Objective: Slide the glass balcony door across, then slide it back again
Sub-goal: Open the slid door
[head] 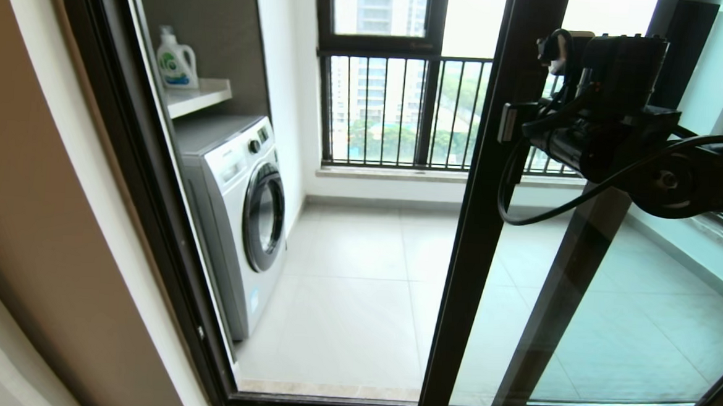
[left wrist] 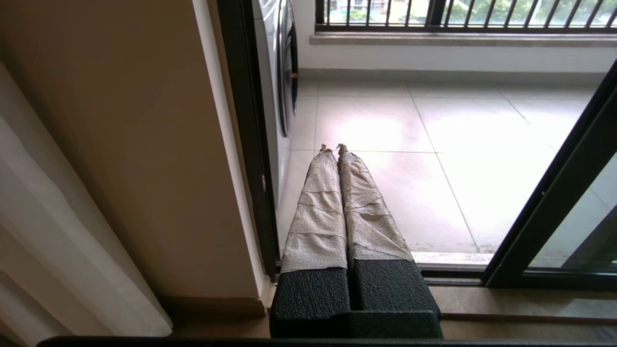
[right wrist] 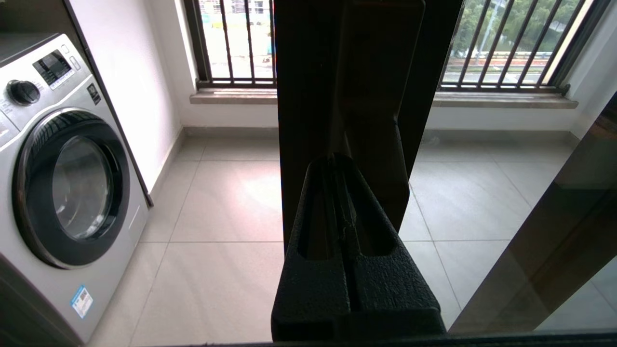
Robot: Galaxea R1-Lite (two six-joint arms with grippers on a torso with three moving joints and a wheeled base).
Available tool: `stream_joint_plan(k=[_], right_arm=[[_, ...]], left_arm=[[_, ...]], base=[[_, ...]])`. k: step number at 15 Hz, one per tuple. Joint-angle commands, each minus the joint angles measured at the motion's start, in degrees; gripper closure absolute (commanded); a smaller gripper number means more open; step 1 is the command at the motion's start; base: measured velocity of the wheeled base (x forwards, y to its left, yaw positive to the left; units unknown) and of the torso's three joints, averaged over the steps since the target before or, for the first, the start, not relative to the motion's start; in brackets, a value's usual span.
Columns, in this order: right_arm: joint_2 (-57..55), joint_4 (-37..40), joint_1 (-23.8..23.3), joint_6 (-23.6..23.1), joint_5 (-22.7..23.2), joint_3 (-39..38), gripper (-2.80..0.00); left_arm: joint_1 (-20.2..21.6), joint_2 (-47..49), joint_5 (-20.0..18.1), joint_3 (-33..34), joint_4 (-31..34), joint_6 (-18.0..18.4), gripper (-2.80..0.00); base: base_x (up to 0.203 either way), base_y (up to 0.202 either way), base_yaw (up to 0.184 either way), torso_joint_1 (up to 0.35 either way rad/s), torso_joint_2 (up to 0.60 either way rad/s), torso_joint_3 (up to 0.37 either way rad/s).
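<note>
The glass balcony door (head: 609, 315) stands slid over to the right, and its black upright (head: 484, 222) crosses the middle of the head view. A small latch handle (head: 507, 123) shows on that upright. My right arm (head: 612, 142) reaches to the upright at latch height. My right gripper (right wrist: 337, 163) is shut, with nothing between the fingers and its tip against the dark upright (right wrist: 308, 96). My left gripper (left wrist: 333, 147) is held back in the room, pointing toward the doorway. It is shut and empty, with pale tape round its fingers (left wrist: 318, 212).
The doorway is open on the left, bounded by the black jamb (head: 152, 186). A washing machine (head: 243, 215) stands just inside, with a detergent bottle (head: 176, 60) on a shelf above. Another black upright (head: 567, 288) stands behind the glass. Railing windows (head: 397, 112) close the far side.
</note>
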State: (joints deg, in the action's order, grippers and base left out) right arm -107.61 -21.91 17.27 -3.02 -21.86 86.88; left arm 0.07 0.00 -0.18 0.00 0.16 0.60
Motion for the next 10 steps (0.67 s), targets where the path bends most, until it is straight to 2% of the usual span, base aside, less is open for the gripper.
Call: stream_joint_plan(k=[1,10], right_arm=[[1.7,-0.1,-3.9,-0.1,1.3,-1.4,0.0],[3.9,-0.2,-11.7,0.0,5.0,-3.6,0.0]], left_arm=[[0.0,0.1,0.0,0.1,0.0,0.0,0.0],[0.0,0.1,0.0,0.1,0.0,0.0,0.0]], base=[[0.0,0.0,0.0,0.0,0.0,0.0],[0.0,0.0,0.0,0.0,0.0,0.0]])
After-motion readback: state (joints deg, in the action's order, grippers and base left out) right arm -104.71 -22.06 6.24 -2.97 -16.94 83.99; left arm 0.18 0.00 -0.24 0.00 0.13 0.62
